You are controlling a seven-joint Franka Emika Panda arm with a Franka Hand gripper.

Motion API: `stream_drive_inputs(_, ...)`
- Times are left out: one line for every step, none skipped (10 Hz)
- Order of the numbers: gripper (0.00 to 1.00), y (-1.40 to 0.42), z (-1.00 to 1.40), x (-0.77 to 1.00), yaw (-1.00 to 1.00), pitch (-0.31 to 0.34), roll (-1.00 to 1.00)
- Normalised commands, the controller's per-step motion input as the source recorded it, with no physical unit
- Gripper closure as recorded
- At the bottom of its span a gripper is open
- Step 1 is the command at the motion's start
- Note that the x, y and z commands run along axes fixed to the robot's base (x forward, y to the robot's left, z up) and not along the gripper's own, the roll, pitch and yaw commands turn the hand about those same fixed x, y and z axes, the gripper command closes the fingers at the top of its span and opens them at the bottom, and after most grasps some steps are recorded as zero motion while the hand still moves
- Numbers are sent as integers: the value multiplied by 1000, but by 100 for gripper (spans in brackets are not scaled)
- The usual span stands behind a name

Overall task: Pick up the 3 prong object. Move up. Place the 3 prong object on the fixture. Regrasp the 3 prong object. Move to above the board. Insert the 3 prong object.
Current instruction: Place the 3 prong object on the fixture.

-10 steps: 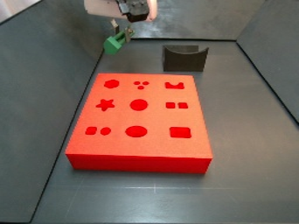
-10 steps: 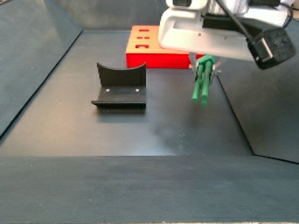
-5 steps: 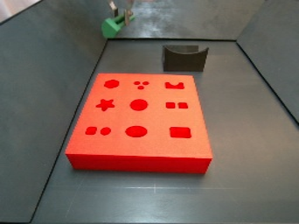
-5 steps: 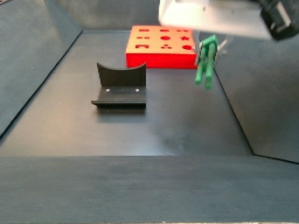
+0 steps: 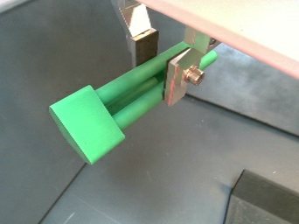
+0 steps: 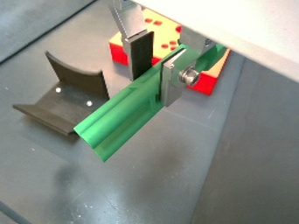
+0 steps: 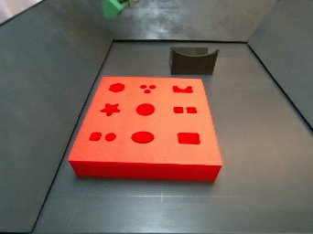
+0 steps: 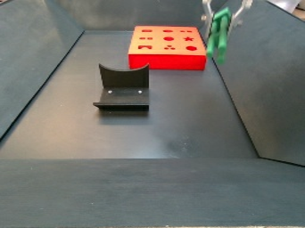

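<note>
The 3 prong object [image 5: 114, 103] is a bright green bar, and my gripper [image 5: 162, 63] is shut on it partway along its length. In both wrist views the bar juts out beyond the fingers [image 6: 140, 54], with my gripper [image 6: 156, 68] high above the floor. In a side view only the green piece [image 7: 113, 6] shows at the top edge. In a side view the piece [image 8: 219, 34] lies level in my gripper [image 8: 222, 9]. The dark fixture [image 8: 121, 87] [image 7: 193, 60] [image 6: 65, 85] stands bare on the floor. The red board [image 7: 146, 114] [image 8: 167, 50] [image 6: 121, 51] lies flat, its cut-outs unfilled.
Sloping dark grey walls [image 7: 49, 55] [image 8: 268, 80] enclose the floor [image 8: 143, 134] on all sides. The fixture stands apart from the short end of the board.
My gripper has risen with the green piece in it, and has almost left the top of one side view. Fixture and board have not moved.
</note>
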Motion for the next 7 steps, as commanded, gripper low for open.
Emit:
stream_drive_inputs(100, 104, 244, 1000, 1000, -94, 275)
stream_drive_inputs(100, 103, 203, 1000, 1000, -88, 284)
stream_drive_inputs(100, 93, 181, 1000, 894, -61, 288)
stream_drive_inputs(100, 77, 162, 1000, 559, -28, 197)
stream_drive_inputs(100, 69, 148, 1000, 347, -1, 136)
stream_drive_inputs(100, 64, 133, 1000, 212, 28, 94)
stream_drive_inputs(100, 58, 121, 1000, 135, 54, 78)
